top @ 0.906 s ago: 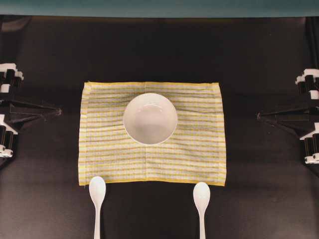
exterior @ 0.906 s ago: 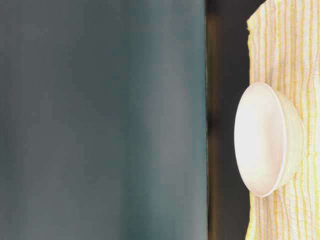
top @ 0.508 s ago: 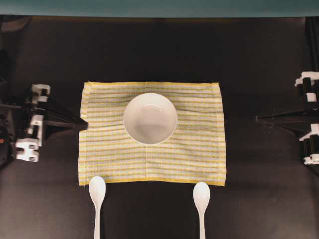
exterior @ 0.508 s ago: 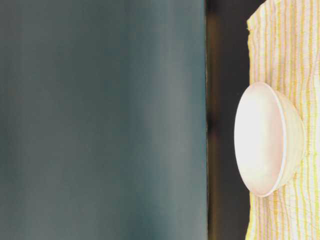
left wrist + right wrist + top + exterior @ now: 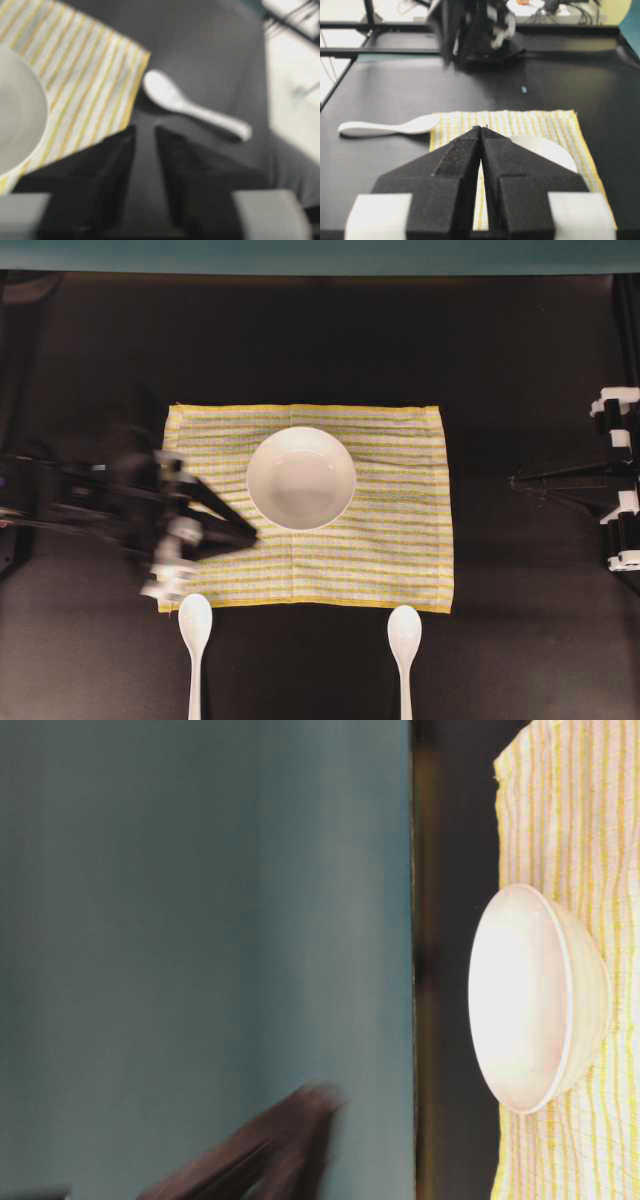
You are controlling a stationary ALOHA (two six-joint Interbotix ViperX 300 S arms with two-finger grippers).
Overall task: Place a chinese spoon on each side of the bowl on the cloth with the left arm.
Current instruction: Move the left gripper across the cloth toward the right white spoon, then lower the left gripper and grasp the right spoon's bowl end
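The white bowl (image 5: 300, 478) sits on the yellow-striped cloth (image 5: 400, 560), toward its far edge. Two white chinese spoons lie on the black table just off the cloth's near edge, one at the left (image 5: 194, 625) and one at the right (image 5: 404, 632), handles pointing toward me. My left gripper (image 5: 248, 535), blurred by motion, hovers over the cloth's left part beside the bowl; its jaws stand apart and hold nothing. In the left wrist view the gripper (image 5: 145, 129) faces a spoon (image 5: 170, 95) past the cloth's corner (image 5: 90, 70). My right gripper (image 5: 515, 480) rests shut at the right.
A teal wall runs along the table's far edge (image 5: 320, 255). The right wrist view has the left arm (image 5: 475, 30) across the table, with a spoon (image 5: 395, 126) and the bowl (image 5: 545, 150) beyond the shut right gripper (image 5: 481, 128).
The left arm has swung in from the left edge to over the cloth's left part, nearer the bowl and the near edge. The right arm, bowl, cloth and spoons have stayed put.
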